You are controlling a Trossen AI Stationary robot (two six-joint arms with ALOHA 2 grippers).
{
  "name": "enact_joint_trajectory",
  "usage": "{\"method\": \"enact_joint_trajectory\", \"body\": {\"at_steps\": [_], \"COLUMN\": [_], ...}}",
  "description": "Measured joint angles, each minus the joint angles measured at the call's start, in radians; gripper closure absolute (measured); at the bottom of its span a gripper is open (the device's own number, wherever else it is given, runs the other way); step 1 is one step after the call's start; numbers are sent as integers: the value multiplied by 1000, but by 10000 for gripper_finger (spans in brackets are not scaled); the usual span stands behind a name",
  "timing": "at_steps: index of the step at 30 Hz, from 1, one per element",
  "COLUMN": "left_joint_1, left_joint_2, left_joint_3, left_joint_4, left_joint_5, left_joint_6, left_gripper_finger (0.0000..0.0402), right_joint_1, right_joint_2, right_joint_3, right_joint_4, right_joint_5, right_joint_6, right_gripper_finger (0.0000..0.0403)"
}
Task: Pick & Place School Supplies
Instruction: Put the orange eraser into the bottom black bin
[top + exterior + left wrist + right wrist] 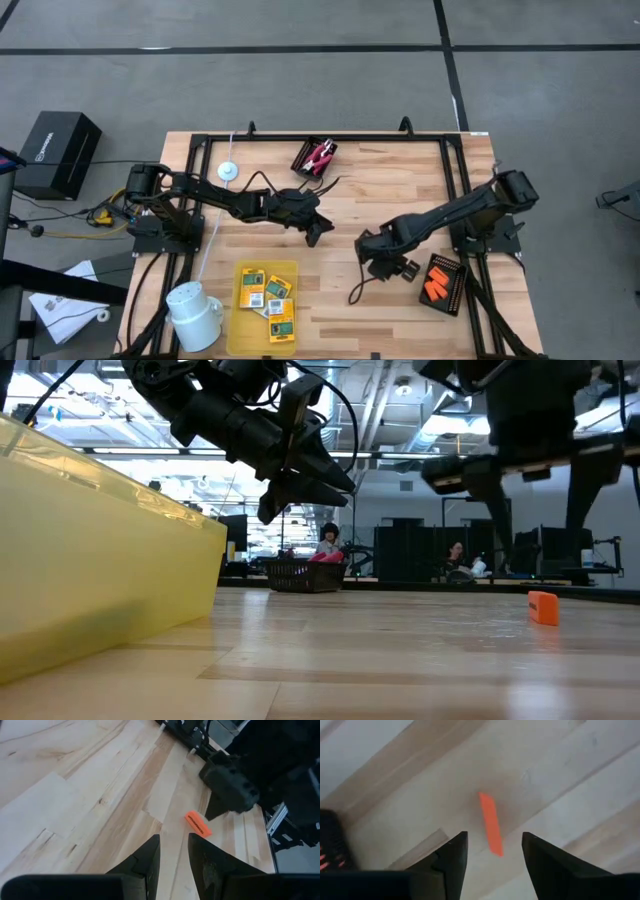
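Wooden table: right pincer spread above orange piece; left pincer empty, narrowly parted

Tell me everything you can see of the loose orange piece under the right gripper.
The orange piece is a small, stubby, solid-orange block, elongated with flat faces; its material is unclear. It lies flat and alone on the bare wooden table, outside the black tray that holds similar orange pieces. The right gripper hangs just above it, fingers open to either side, not touching. The left wrist view shows printing on one face, too small to read.
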State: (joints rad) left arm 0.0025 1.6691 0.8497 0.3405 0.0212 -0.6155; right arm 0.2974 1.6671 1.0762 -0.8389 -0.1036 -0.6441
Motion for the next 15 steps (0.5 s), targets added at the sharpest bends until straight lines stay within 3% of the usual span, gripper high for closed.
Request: {"method": "enact_joint_trajectory", "body": {"at_steps": [15], "left_joint_1": [0], "left_joint_2": [0], "left_joint_3": [0], "left_joint_4": [8], "left_joint_5": [-4], "left_joint_6": [35], "left_gripper_finger": [306], "right_joint_1": [-10], "right_joint_2": [71], "right_joint_3": [-1], "right_joint_4": [69], "right_joint_5": [-6], "right_joint_6": [-48], "right_gripper_finger": [227]}}
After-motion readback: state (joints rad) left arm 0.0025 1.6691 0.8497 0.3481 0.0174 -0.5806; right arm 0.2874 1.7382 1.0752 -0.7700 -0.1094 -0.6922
